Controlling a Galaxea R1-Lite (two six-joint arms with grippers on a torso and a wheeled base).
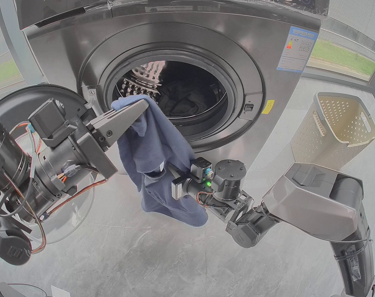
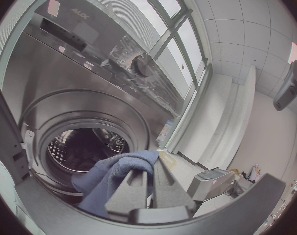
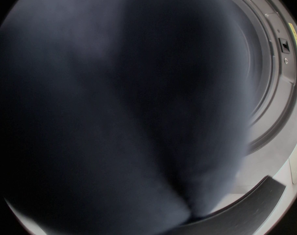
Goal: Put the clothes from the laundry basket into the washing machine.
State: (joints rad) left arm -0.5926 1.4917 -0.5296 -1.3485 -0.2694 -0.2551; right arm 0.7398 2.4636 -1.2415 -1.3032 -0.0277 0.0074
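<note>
A blue garment point(image 1: 154, 153) hangs in front of the washing machine's round opening point(image 1: 245, 75), its lower end near the floor. My left gripper point(image 1: 143, 104) is shut on the garment's top edge, level with the drum mouth; the left wrist view shows the cloth point(image 2: 122, 167) bunched at the gripper point(image 2: 151, 163). My right gripper point(image 1: 171, 173) is pushed into the hanging cloth lower down, its front end buried in folds. Dark cloth point(image 3: 122, 115) lies right against the right wrist camera. Dark clothes point(image 1: 183, 100) lie inside the drum. The beige laundry basket point(image 1: 340, 128) stands upright on the floor at the right.
The washer's round door point(image 1: 26, 104) stands open at the left, behind my left arm. Grey floor point(image 1: 154, 252) spreads below the garment. The door latch and rim point(image 3: 282, 46) show beside the cloth in the right wrist view.
</note>
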